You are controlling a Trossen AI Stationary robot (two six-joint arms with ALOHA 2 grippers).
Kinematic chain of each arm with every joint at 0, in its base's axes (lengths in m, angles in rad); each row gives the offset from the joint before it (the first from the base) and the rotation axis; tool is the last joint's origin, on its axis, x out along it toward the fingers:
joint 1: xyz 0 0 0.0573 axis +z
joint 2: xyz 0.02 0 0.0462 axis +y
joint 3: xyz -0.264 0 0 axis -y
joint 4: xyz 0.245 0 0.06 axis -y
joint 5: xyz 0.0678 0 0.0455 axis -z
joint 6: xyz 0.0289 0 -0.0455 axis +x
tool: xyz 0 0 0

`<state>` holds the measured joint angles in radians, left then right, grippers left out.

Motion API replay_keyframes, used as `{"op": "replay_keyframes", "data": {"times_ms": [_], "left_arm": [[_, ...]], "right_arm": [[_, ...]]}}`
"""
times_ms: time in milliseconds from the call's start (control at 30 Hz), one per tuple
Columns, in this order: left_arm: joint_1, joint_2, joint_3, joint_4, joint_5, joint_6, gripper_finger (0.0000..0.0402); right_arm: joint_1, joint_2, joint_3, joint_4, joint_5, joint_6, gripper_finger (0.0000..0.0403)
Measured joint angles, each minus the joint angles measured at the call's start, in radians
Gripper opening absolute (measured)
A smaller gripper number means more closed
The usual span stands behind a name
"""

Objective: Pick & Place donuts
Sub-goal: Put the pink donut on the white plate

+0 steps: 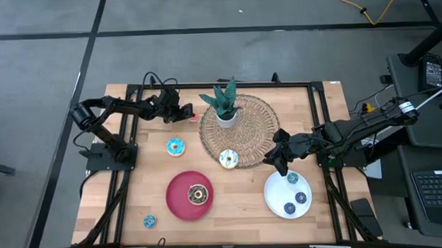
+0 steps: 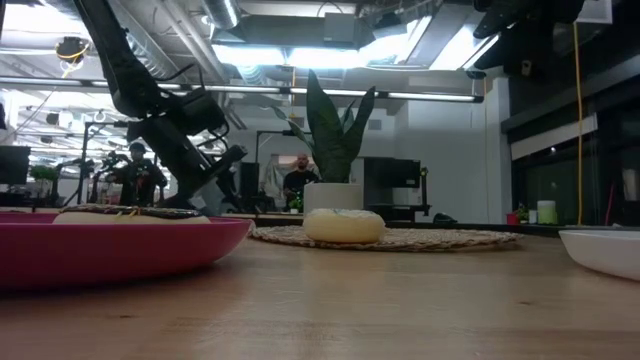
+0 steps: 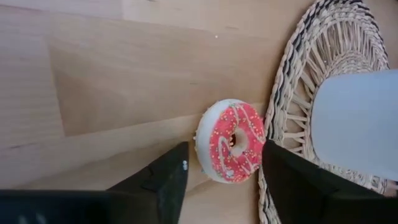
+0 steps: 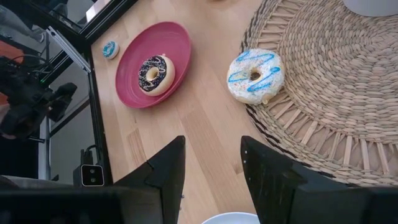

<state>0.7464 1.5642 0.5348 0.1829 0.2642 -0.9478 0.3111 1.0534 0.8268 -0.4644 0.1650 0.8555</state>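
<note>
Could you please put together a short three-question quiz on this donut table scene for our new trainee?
1. True or false: the red plate holds the chocolate donut.
2. Which donut lies between the left gripper fingers: A pink-iced donut, B light-blue donut, C chocolate?
3. How many small donuts lie on the white plate?

Key: 1 true. 2 A. 3 three. The right gripper hovers open near the wicker mat, holding nothing.

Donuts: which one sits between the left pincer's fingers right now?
The pink-iced donut with white drizzle, on the table against the wicker mat's edge. The left pincer straddles it; the other donuts lie elsewhere.
</note>
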Motion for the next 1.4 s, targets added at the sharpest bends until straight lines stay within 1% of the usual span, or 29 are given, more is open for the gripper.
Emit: {"op": "replay_keyframes", "data": {"times_ms": [167,300,400,800,1000,1100,1267,1400], "left_arm": [[0.0,0.0,0.0,-0.005,-0.021,-0.008,0.0144],[-0.006,0.0,0.0,-0.016,-0.055,-0.012,0.0113],[-0.013,0.0,0.0,-0.021,-0.063,-0.011,0.0093],[-0.064,0.08,0.003,0.046,-0.073,-0.037,0.0053],[-0.066,0.056,0.001,0.049,-0.07,-0.066,0.001],[-0.07,0.026,-0.004,0.027,-0.029,-0.087,0.0007],[-0.066,-0.022,-0.002,0.027,0.006,-0.113,0.0005],[-0.068,-0.084,-0.002,0.01,0.048,-0.117,0.0004]], "right_arm": [[0.0,0.0,0.0,0.0,0.0,0.0,0.0156],[0.0,0.0,0.0,0.0,0.0,0.0,0.0156],[0.0,0.0,0.0,0.0,0.0,0.0,0.0156],[0.0,0.0,0.0,0.0,0.0,0.0,0.0156],[0.0,0.0,0.0,0.0,0.0,0.0,0.0156],[0.0,0.0,0.0,0.0,0.0,0.0,0.0156],[0.0,0.0,0.0,0.0,0.0,0.0,0.0156],[0.0,0.0,0.0,0.0,0.0,0.0,0.0156]]}}
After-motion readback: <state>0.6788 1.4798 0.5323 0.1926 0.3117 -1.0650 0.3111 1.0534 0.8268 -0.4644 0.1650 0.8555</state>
